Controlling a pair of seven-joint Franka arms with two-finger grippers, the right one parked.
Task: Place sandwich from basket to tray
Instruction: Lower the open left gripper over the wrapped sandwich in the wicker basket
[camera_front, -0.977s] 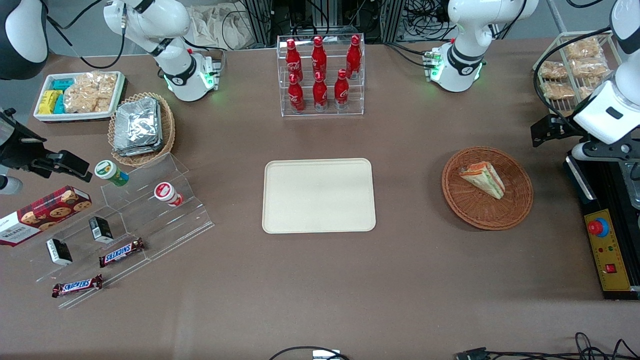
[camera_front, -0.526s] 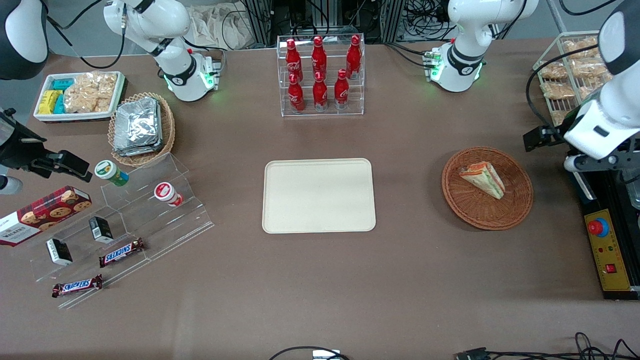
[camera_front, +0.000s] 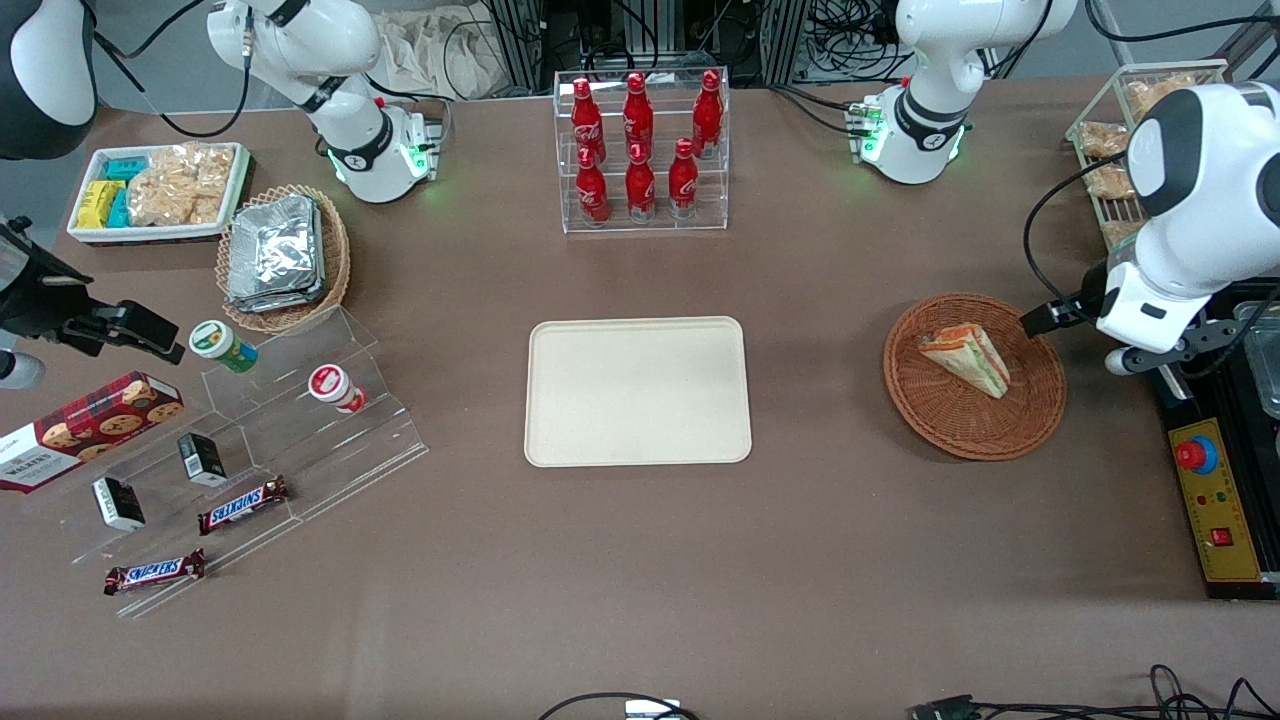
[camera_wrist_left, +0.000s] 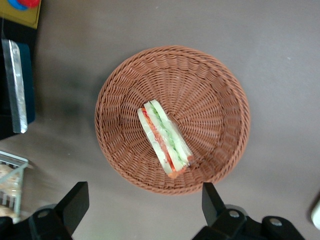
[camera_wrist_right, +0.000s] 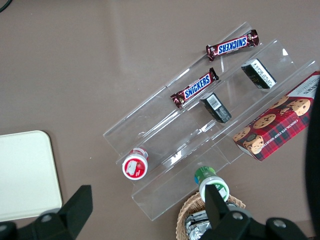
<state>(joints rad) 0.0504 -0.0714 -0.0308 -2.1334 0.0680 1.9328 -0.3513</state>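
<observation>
The sandwich (camera_front: 968, 358), a clear-wrapped wedge showing green, orange and red layers, lies in the round brown wicker basket (camera_front: 960, 435) toward the working arm's end of the table. The left wrist view looks straight down on the sandwich (camera_wrist_left: 165, 139) and the basket (camera_wrist_left: 210, 85). My left gripper (camera_front: 1125, 355) hangs above the table beside the basket's rim, on the side away from the tray. The gripper (camera_wrist_left: 141, 200) is open, its black fingers (camera_wrist_left: 75, 200) wide apart with only bare table between them. The cream tray (camera_front: 638, 390) lies flat mid-table with nothing on it.
A black rail with a yellow control box (camera_front: 1215, 500) sits close beside the gripper. A wire rack of snack packs (camera_front: 1110, 150) stands farther back. A clear rack of red bottles (camera_front: 640, 150) stands farther from the front camera than the tray.
The left arm has swung in from the table's end toward the basket, and the gripper now hangs by the basket's rim. The sandwich, basket and tray have not moved.
</observation>
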